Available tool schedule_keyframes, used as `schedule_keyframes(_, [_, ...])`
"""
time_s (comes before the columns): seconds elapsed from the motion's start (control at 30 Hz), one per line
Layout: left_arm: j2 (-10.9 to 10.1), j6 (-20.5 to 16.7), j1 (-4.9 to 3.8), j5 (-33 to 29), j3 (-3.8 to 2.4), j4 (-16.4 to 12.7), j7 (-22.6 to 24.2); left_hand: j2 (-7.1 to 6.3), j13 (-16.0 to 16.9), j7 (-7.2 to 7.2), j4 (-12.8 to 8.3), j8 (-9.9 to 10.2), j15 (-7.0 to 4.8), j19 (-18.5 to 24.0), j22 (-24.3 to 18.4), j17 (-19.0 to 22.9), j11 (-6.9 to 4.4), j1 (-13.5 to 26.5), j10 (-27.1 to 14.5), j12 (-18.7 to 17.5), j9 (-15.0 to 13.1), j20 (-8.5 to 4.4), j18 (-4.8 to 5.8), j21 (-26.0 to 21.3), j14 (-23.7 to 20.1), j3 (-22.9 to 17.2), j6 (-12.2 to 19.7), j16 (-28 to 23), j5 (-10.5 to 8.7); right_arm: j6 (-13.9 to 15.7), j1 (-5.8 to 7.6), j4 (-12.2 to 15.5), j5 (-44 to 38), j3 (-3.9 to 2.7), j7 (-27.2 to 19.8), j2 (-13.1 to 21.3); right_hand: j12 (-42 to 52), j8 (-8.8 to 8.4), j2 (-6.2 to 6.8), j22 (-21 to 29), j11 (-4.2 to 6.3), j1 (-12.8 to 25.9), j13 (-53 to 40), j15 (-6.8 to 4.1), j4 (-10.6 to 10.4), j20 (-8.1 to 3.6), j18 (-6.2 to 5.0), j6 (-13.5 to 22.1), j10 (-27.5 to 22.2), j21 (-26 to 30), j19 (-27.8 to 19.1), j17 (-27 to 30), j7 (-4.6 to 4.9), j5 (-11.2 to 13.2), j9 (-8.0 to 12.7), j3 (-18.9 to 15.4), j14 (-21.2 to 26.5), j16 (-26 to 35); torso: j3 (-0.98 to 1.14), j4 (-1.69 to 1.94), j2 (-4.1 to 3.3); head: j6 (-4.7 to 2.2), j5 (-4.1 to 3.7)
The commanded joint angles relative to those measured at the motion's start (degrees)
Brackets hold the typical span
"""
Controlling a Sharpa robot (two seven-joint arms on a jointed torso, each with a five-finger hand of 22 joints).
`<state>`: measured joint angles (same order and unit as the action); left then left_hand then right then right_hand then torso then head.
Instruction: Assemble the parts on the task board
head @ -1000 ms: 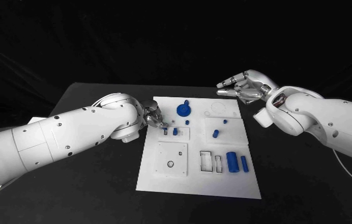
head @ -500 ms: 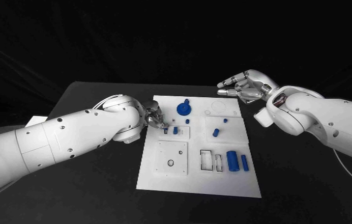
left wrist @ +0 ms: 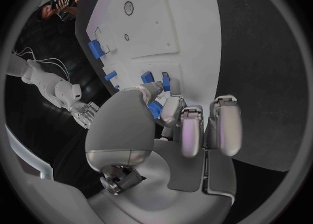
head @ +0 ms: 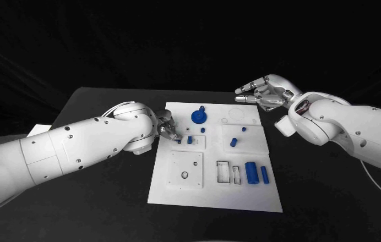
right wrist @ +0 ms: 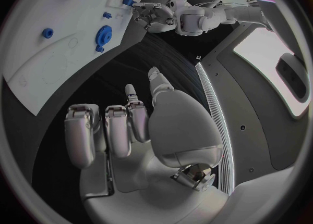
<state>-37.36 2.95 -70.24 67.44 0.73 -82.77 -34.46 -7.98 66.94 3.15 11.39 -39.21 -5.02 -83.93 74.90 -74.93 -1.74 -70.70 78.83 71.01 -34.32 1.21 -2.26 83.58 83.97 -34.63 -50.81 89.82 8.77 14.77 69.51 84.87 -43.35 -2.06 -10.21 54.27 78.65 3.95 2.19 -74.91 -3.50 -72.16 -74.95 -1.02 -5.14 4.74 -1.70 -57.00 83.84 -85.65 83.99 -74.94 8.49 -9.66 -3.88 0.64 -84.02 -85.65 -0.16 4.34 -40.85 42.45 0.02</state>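
Note:
The white task board (head: pixel 216 159) lies in the middle of the table. My left hand (head: pixel 168 127) reaches over its left edge, thumb and one fingertip down at two small blue parts (head: pixel 184 141) standing in a raised plate; in the left wrist view the fingertips (left wrist: pixel 172 89) meet only the part nearer the board's left edge, and a grip cannot be made out. A blue gear (head: pixel 199 116) sits at the far end. My right hand (head: pixel 262 94) hovers beyond the board's far right corner, its fingers loosely bent and apart, holding nothing. The right wrist view shows the gear (right wrist: pixel 104 34) and my left hand (right wrist: pixel 151 13).
A blue cylinder (head: pixel 251 174) and a blue bar (head: pixel 264 175) lie near the board's right edge beside two slots. Small blue parts (head: pixel 233 142) stand mid-board. A square plate with a hole (head: pixel 185 176) lies at the near left. Black table (head: pixel 95 209) surrounds the board.

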Motion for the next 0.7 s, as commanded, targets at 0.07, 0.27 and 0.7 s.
schedule_keyframes(0.07, [0.2, 2.2, 0.12, 0.4, 0.07, 0.3, -1.1, 0.72, 0.0, -0.69, -6.9, -0.3, 0.0, -3.0, 6.6, -15.1, -0.05, -0.1, 0.2, 0.1, -0.1, -0.1, 0.22, 0.2, 6.0, -7.3, -0.2, 0.2, 0.15, -0.9, -0.06, 0.1, 0.0, 0.0, -0.6, -0.1, -0.3, 0.02, -0.43, -5.7, 0.04, 0.2, -8.4, 0.05, 0.0, 0.15, -0.29, 0.5, -0.2, 0.2, 2.3, -7.5, -0.07, -0.2, -0.1, -0.3, -4.2, 0.4, -0.01, 0.01, 0.01, 0.06, -0.05])
schedule_keyframes(0.27, [0.3, 2.6, 0.21, 0.4, 0.09, 0.4, -1.1, 0.62, 0.0, -0.71, -7.0, -0.4, -0.01, -3.0, 6.5, -15.1, -0.07, 0.0, 0.2, 0.1, -0.1, -0.12, 0.19, 0.1, 6.0, -7.5, -0.2, 0.2, 0.14, -0.9, -0.07, 0.1, 0.0, 0.0, -0.6, -0.1, -0.3, 0.02, -0.43, -5.7, 0.04, 0.2, -8.4, 0.05, 0.0, 0.15, -0.29, 0.5, -0.2, 0.2, 2.3, -7.5, -0.07, -0.2, -0.1, -0.3, -4.2, 0.4, -0.01, 0.04, 0.02, 0.17, -0.14])
schedule_keyframes(0.7, [0.4, 3.6, 0.26, -0.2, 0.11, 0.3, -0.7, 0.18, -0.1, -0.77, -7.5, -0.6, -0.03, -3.1, 6.7, -15.1, -0.12, 0.6, 0.4, 0.1, -0.2, -0.14, 0.25, 0.3, 6.0, -8.5, -0.5, 0.2, 0.99, -1.0, -0.08, 0.0, 0.1, 0.0, -0.7, -0.1, -0.3, 0.02, -0.47, -5.7, 0.04, 0.2, -8.3, 0.05, 0.0, 0.15, -0.29, 0.5, -0.2, 0.2, 2.3, -7.4, -0.07, -0.2, -0.1, -0.4, -4.2, 0.4, -0.01, 0.03, 0.04, 0.26, -0.12])
